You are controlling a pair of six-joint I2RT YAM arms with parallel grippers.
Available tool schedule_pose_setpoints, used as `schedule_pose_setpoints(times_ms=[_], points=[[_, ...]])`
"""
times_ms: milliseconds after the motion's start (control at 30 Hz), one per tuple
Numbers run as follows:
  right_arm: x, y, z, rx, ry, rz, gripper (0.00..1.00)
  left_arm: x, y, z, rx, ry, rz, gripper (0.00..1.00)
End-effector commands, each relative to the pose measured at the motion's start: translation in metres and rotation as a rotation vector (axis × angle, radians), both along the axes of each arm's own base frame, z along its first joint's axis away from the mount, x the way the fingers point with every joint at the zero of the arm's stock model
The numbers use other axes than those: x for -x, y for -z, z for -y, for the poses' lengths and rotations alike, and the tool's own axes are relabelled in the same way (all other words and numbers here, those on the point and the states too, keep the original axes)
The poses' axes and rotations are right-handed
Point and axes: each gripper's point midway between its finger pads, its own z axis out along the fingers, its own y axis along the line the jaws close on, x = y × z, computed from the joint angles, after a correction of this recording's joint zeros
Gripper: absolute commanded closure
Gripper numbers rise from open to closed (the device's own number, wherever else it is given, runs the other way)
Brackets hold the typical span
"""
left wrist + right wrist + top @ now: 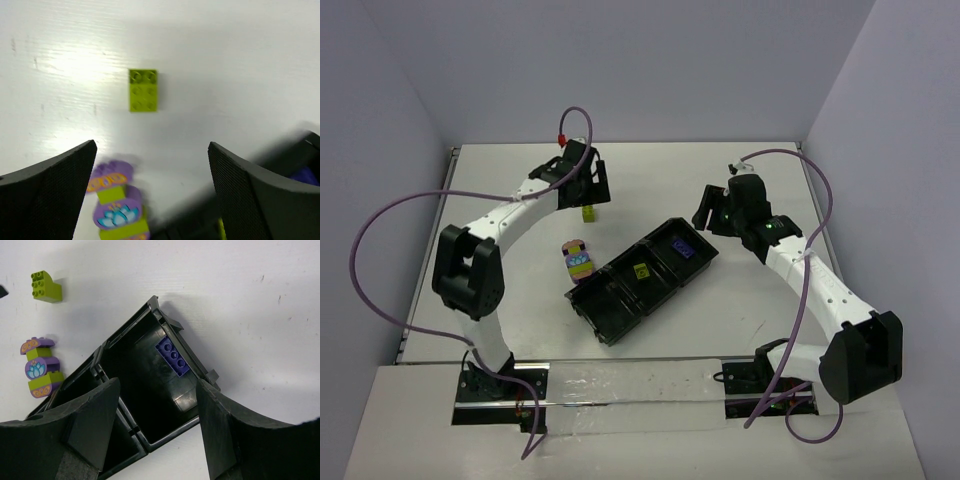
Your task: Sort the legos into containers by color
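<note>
Top external view: a white table (720,320) between pale lilac walls (650,60) is seen, with the tray (605,312) askew at its middle and a purple brick (685,249) and a green brick (640,270) laid in its right and middle compartments. A loose brick (589,211) and a stacked block (578,260) are seen beside it. The left gripper (151,145) is held wide open, empty, over the loose brick; the right gripper (159,382) is held half open, empty, over the tray.

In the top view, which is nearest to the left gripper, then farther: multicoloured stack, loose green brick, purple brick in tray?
1. Loose green brick, beside the left gripper.
2. Multicoloured stack, left of the tray.
3. Purple brick, in its right end.
</note>
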Motion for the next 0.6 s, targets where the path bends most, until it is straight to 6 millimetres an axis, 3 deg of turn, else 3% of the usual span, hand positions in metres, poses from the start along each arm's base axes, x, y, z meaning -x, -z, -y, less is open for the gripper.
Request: schedule_pose_setpoints(times_ms=[0,133,367,567], points=[[-0.006,-0.019,-0.003,-0.008,-0.009,0.048,0.30,-0.017,0.013,-0.014,-0.080,0.022,-0.044,0.01],[-0.009,-0.018,-0.004,-0.005,-0.012,0.046,0.30,-0.028,0.037,-0.009,-0.104,0.053,-0.085,0.04],[-0.013,-0.015,-0.007,0.000,-0.021,0.037,0.30,-0.041,0.056,-0.004,-0.095,0.049,-0.105,0.24],[-0.015,-0.014,-0.007,0.005,-0.023,0.035,0.30,-0.047,0.074,-0.008,-0.137,0.029,-0.125,0.32]])
